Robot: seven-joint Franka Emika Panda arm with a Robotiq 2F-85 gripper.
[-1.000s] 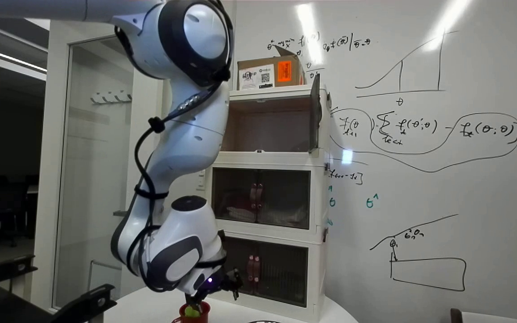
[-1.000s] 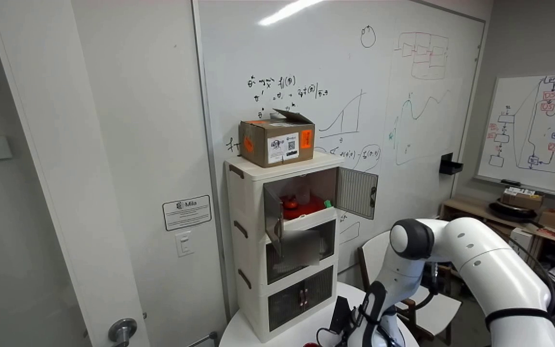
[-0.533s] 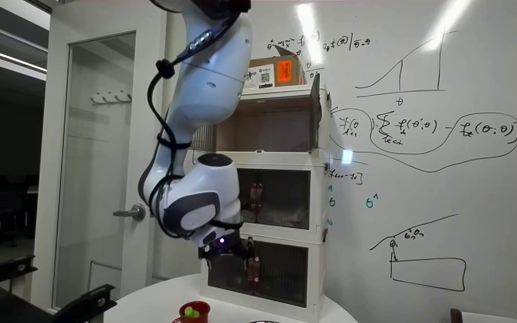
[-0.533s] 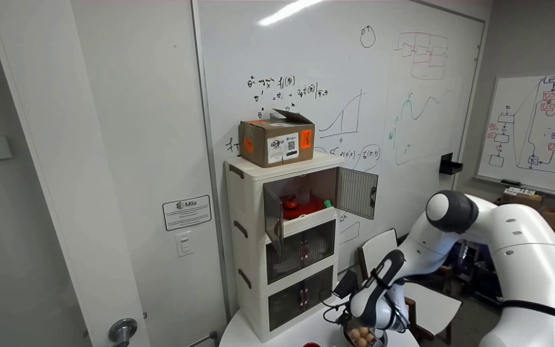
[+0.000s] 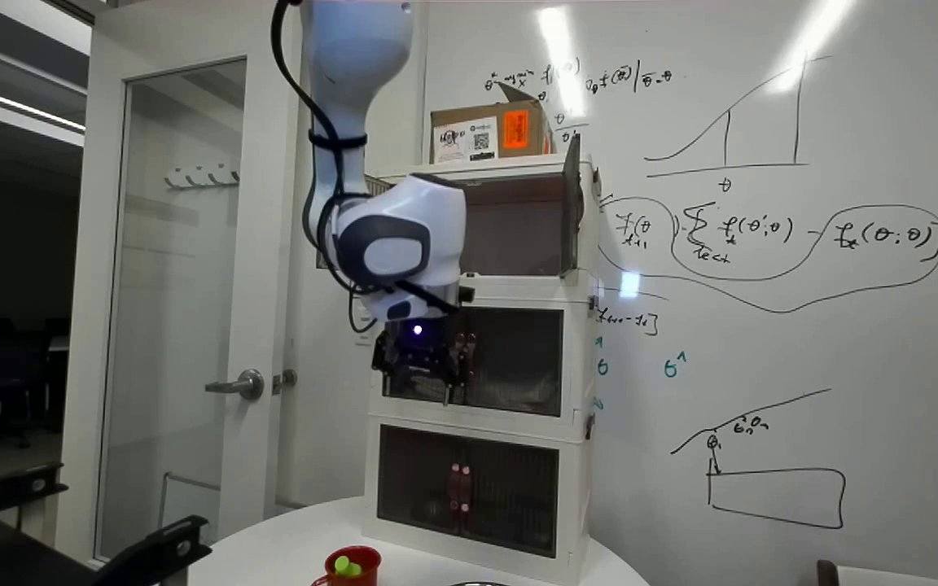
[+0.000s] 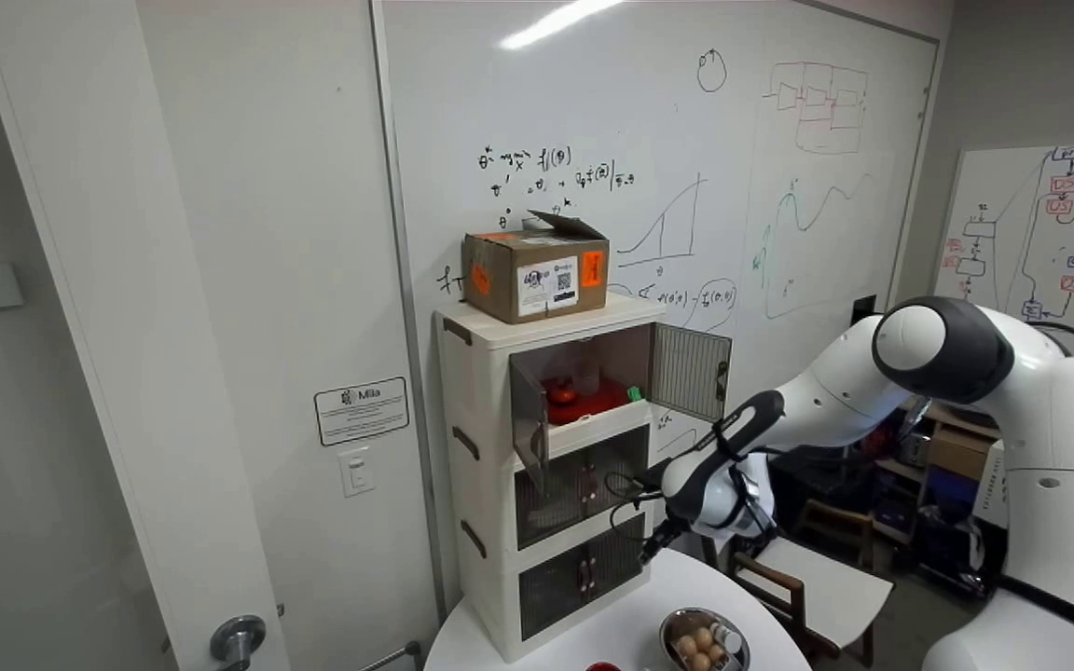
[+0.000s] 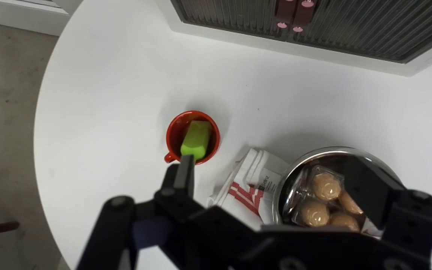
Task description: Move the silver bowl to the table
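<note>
The silver bowl already stands on the white table, near the red cup, with round brown things inside. The gripper is released, its jaws wide apart, holding nothing, well above the table. I judge the moving finished; perhaps only retreating is left.

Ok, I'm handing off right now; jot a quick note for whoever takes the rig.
Gripper: open, nothing held, above the table.
Silver bowl: upright on the table, with round brown items inside.
Done: the bowl is on the table, as the job asks.
Left: probably nothing beyond checking that its spot is acceptable.
</note>
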